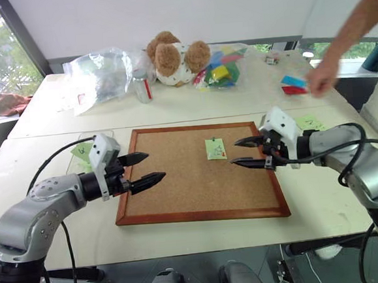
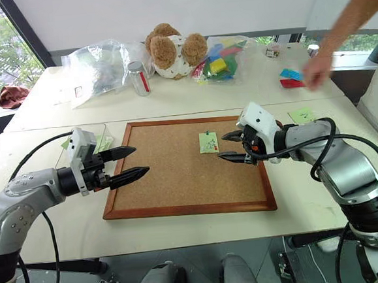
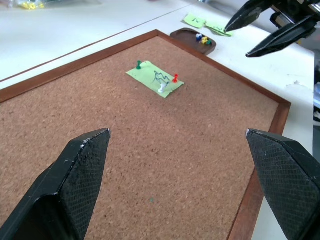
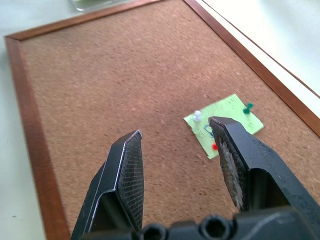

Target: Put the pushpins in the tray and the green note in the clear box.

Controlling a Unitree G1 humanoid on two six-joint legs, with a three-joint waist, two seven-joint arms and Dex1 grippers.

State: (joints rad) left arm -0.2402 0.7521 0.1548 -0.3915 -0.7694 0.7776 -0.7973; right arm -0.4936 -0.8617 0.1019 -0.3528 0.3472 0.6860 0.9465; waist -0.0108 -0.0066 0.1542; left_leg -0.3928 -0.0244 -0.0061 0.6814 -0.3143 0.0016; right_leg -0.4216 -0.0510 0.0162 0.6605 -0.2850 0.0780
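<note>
I have the small square light-green paper note (image 1: 215, 148) still pinned flat on the wood-framed cork board (image 2: 179, 181), held by three tiny pushpins: green (image 3: 139, 64), red (image 3: 175, 78) and white (image 3: 161, 89). My right pincer (image 1: 247, 152) hangs just beside the note, released and holding nothing, its black fingers partly spread; my left pincer (image 1: 144, 169) sits over the board's left edge, spread wide and empty too. The small dark reddish-brown tray (image 3: 195, 41) lies on the surface just past the board's right edge, a few coloured pins already in it, as far as I can make out. The shallow transparent plastic box (image 2: 83, 133) is by the board's left side, mostly hidden behind my left wrist. For this step I judge it best to bring the right pincer over one pin head, close gently on the head alone, and pull straight up so the paper does not tear. The pin heads are tiny, so alignment is hard to confirm.
</note>
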